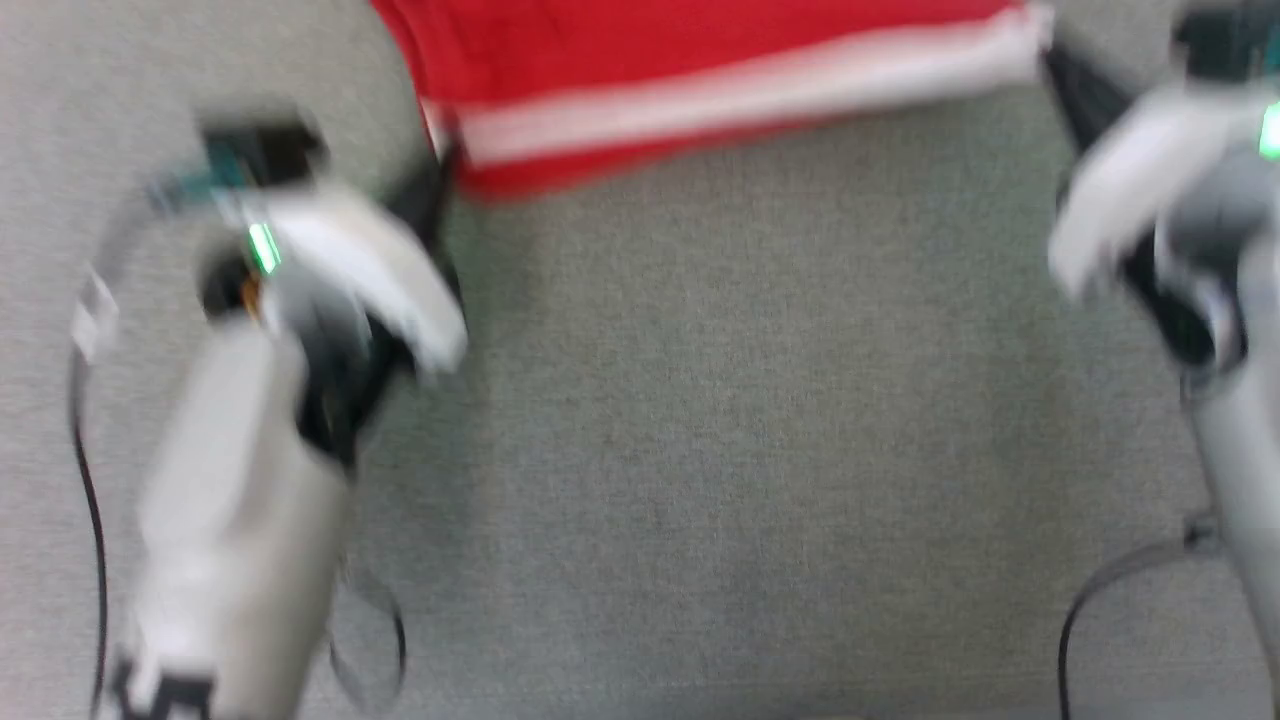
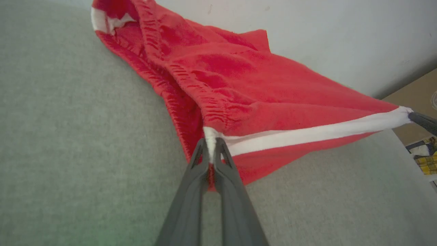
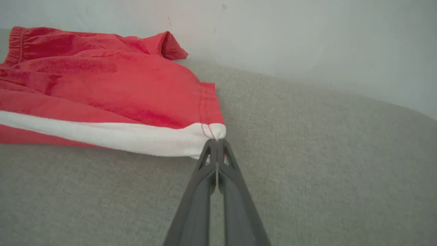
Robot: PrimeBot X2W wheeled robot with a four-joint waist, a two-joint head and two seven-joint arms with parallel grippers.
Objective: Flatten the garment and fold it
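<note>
First, the head view, which is blurred: the garment (image 1: pixel 700 70), red with a white stripe (image 1: pixel 760 95), lies at the top edge on a grey surface (image 1: pixel 750 450), stretched sideways between the two arms. The left gripper (image 1: pixel 445 165) meets its left corner and the right gripper (image 1: pixel 1050 65) its right corner. The blur hides how the fingers stand here.

Next, the left wrist view: the left gripper (image 2: pixel 212 143) is clamped on the garment's (image 2: pixel 239 78) white-trimmed corner, with the fabric pinched between both fingertips. From there the stripe runs taut to the right, where the tip of the right gripper (image 2: pixel 421 121) holds its far end. The rest of the red cloth lies crumpled behind — its gathered waistband (image 2: pixel 150 30) toward the upper left, before a pale wall (image 2: pixel 324 34).

Last, the right wrist view: the right gripper (image 3: pixel 215 145) is closed tight on the stripe's end at the hem corner. The garment (image 3: pixel 102 85) spreads away to the left over the surface, mostly flat with soft folds — one corner is turned up near the wall.
</note>
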